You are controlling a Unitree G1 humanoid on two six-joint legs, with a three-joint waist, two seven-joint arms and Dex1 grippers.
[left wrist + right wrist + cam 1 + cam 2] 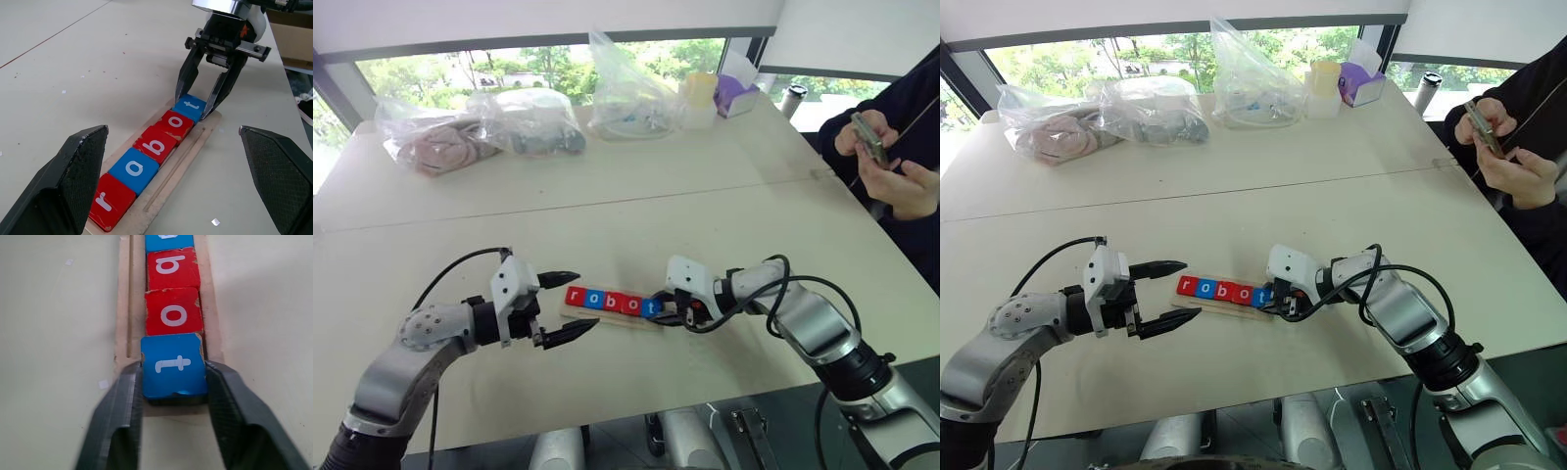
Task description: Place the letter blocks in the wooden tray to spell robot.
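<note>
flanking the blue t tile (173,365) with the right gripper (173,399), fingers barely parted beside it, seating it last in the wooden tray (193,147) to finish the word, keeping the left gripper (561,306) wide and empty at the tray's nine o'clock.

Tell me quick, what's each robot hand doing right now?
Left gripper: open, holding nothing.
Right gripper: fingers on either side of the blue t block in the tray; can't tell if it's gripping or letting go.
</note>
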